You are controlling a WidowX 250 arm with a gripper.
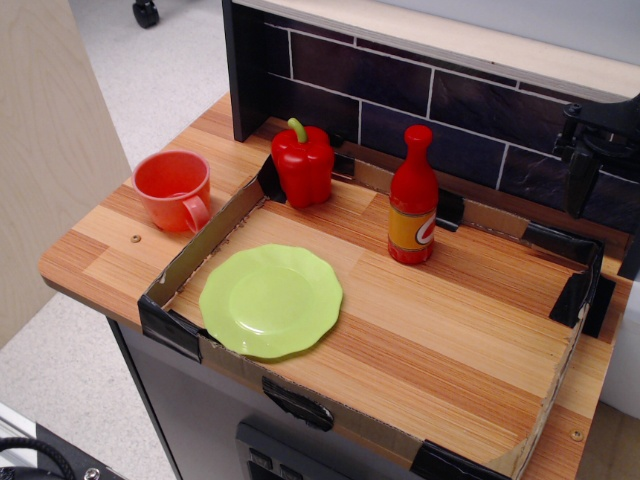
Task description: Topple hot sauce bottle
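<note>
1. There is one hot sauce bottle (413,197). It is red with a round red cap and an orange-yellow label. It stands up straight on the wooden table (440,330), near the back, inside a low cardboard fence (205,240).
2. There is one red bell pepper (302,164) with a green stem. It stands to the left of the bottle, well apart from it.
3. There is one light green plate (271,300). It lies flat in front of the pepper, near the front left corner.
4. There is one orange cup (175,190). It sits outside the fence, on the left side of the table.
5. There is one gripper (592,150). It is black and hangs at the far right edge, apart from the bottle. I cannot tell if it is open or closed.
6. Behind the table is a wall of dark tiles (440,110). The floor (170,60) is gray.
</note>
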